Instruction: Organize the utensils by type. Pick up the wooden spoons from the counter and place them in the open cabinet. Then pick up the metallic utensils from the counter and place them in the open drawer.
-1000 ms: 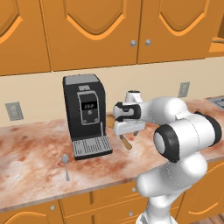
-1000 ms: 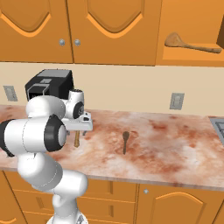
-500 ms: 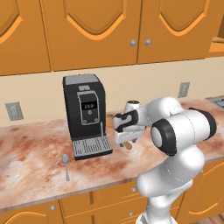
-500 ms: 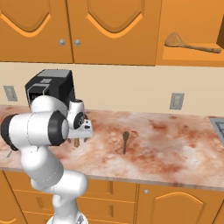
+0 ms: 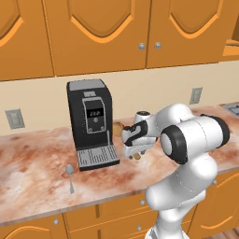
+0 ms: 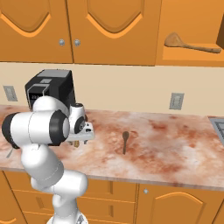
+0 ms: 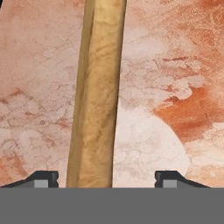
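Gripper (image 7: 106,177): lower than before | jaws apart astride wooden spoon (image 7: 98,96) handle | on counter (image 7: 175,65)

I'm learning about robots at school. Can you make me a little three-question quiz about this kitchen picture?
1. True or false: one wooden spoon already lies on the cabinet shelf.
2. What is under the gripper in the hand view? A) a wooden spoon handle B) a metal spoon C) a cup
3. What black appliance stands on the counter near the small metal spoon?

Key
1. True.
2. A. The wooden handle runs between the two fingertips, which stand apart on either side of it.
3. The coffee machine.
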Tool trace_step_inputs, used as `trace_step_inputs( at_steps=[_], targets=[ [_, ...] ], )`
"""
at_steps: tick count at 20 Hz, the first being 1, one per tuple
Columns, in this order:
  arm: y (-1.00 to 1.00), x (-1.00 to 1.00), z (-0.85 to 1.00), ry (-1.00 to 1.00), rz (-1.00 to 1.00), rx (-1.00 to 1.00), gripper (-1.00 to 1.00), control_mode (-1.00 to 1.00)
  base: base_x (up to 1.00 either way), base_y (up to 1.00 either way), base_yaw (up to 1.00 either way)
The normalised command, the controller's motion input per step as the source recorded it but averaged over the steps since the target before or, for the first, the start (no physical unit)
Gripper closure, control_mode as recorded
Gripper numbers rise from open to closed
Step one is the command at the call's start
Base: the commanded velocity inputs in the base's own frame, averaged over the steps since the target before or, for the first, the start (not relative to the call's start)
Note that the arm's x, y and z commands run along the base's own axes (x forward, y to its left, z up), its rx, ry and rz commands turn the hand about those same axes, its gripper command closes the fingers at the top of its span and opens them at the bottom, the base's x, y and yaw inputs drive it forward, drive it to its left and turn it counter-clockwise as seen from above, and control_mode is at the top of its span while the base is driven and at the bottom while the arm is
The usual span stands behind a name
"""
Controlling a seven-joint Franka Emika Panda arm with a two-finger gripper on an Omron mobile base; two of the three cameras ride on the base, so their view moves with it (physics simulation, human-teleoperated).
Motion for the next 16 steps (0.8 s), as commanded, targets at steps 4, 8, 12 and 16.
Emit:
trace_step_inputs(
  at_steps=[4, 8, 12, 16],
  targets=[
    [0.0, 0.0, -0.18, 0.0, 0.0, 0.0, 1.0, -1.0, 0.0, 0.0, 0.0],
    [0.0, 0.0, 0.0, 0.0, 0.0, 0.0, 1.0, -1.0, 0.0, 0.0, 0.0],
    [-0.15, -0.09, 0.0, 0.0, 0.04, 0.0, 1.0, -1.0, 0.0, 0.0, 0.0],
    [-0.41, -0.2, 0.24, -0.15, 0.13, 0.0, 1.0, -1.0, 0.0, 0.0, 0.0]
  ],
)
